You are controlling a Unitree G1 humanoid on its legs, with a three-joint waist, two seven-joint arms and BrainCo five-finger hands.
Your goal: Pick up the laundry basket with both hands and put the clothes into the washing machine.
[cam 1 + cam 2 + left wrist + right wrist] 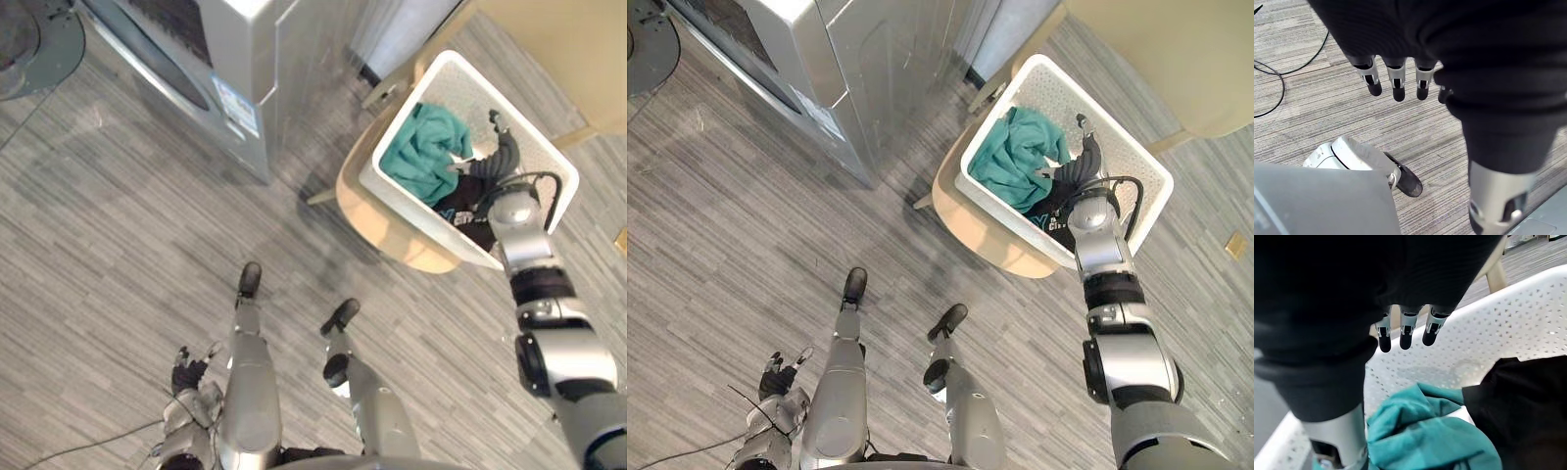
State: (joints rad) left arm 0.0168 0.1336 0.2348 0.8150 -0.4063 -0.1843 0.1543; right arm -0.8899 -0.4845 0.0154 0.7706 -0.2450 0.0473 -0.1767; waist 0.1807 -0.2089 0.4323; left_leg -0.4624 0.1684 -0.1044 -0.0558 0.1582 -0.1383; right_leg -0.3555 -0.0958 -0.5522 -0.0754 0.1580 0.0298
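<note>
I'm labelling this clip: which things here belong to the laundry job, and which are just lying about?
Job: white perforated plastic laundry basket; teal garment and black garment inside it; silver washing machine; right hand above the basket; left hand hanging low.
Lying about: beige chair under the basket; pale tabletop beyond.

The white basket point(465, 83) sits at 2 o'clock on a wooden stool point(387, 230), with a teal cloth point(426, 147) and a dark cloth point(472, 217) inside. The right hand point(493, 160) is over the clothes, fingers stretched. The washer point(196, 69) stands at 11 o'clock, and the left hand point(191, 374) hangs at 7 o'clock.
</note>
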